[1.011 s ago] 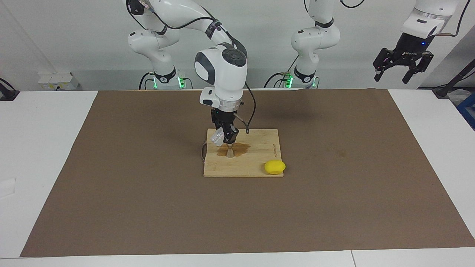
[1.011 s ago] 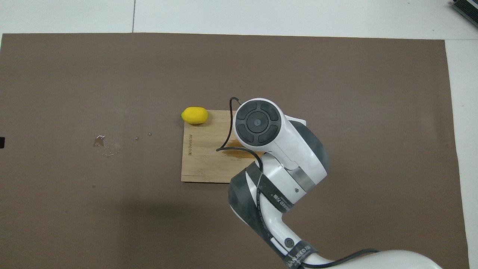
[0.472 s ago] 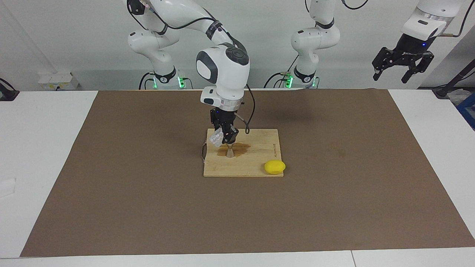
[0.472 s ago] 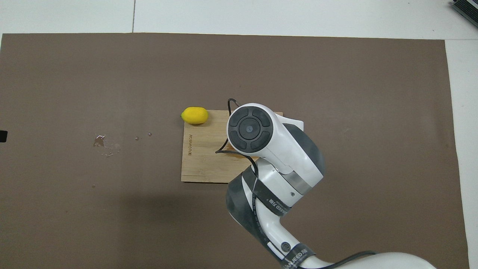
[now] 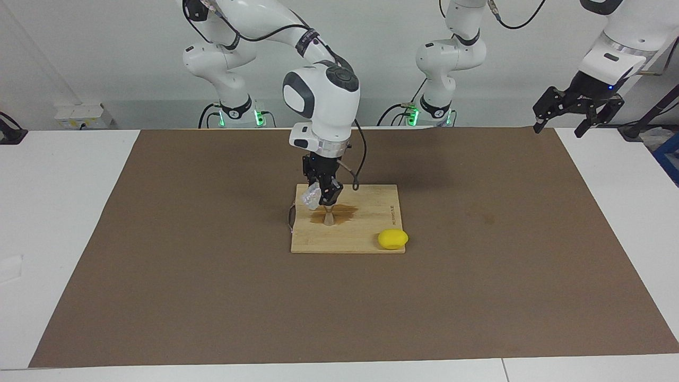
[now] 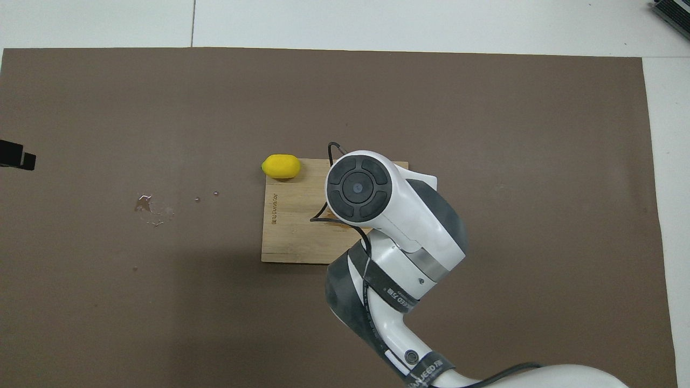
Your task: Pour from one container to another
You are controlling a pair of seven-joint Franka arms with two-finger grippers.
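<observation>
Open mat (image 5: 504,276) all around; lemon (image 5: 393,239) (touching board (image 5: 366,241) corner) the only obstacle.

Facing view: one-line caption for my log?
Right gripper tips the clear cup over the jigger on the wet cutting board; left gripper moves slowly inward.

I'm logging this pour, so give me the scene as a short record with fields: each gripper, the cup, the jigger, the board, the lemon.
right gripper: over the board, shut on the cup
cup: clear, tilted above the jigger
jigger: upright on the board
board: wooden, wet dark patch around the jigger
lemon: at the board's corner farther from the robots
left gripper: open, raised past the mat's edge, moving slowly inward
</observation>
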